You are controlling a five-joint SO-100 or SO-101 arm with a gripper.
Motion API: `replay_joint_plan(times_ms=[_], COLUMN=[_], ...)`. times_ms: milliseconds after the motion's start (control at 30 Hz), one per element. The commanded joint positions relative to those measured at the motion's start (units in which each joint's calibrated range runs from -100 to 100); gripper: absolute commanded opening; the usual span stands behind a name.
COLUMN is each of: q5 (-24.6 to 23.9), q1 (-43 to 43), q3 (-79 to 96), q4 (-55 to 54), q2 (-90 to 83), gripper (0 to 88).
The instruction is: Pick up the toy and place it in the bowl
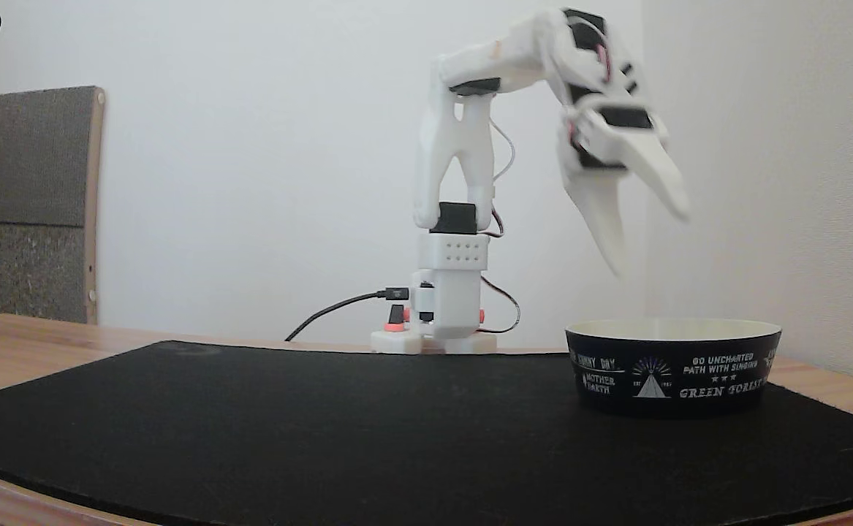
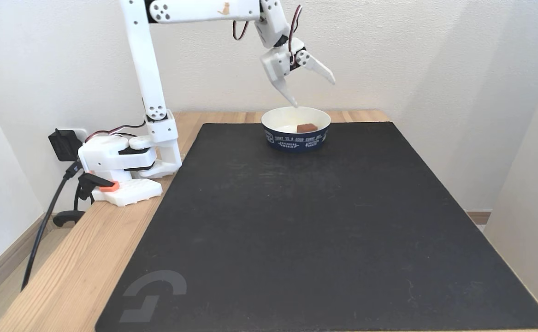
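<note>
toy (image 2: 306, 127): small red-brown block, lies inside bowl (image 2: 296, 139) | bowl: black outside, white lettering, cream inside | gripper (image 2: 314, 93): jaws apart, empty, above bowl

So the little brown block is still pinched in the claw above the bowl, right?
No. The claw hangs open above the bowl, but it is empty. A fixed view shows the block lying inside the bowl.
</note>
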Motion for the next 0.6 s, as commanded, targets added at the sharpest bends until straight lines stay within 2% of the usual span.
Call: replay_joint_plan(times_ms=[0,33,100,200,233,267,333,367,567], q5=[-0.07,-0.01,-0.22,-0.27,-0.33,-0.17,-0.01,-0.17,0.14], q1=[8.84,10.76,15.44,17.87,18.37,18.46,18.37,18.04,18.12], q3=[5.20,8.44,22.95,41.16,51.97,57.11,65.94,73.61,93.52], q4=[-3.31,-4.41,-10.43,-22.03,-30.07,-33.29,-36.59,-36.67,-34.22], q2=[-13.38,-16.05,-24.30,-32.72,-38.06,-40.81,-46.39,-52.56,-74.90], gripper=[39.0,39.0,33.5,17.3,7.6,3.8,2.2,2.9,2.9])
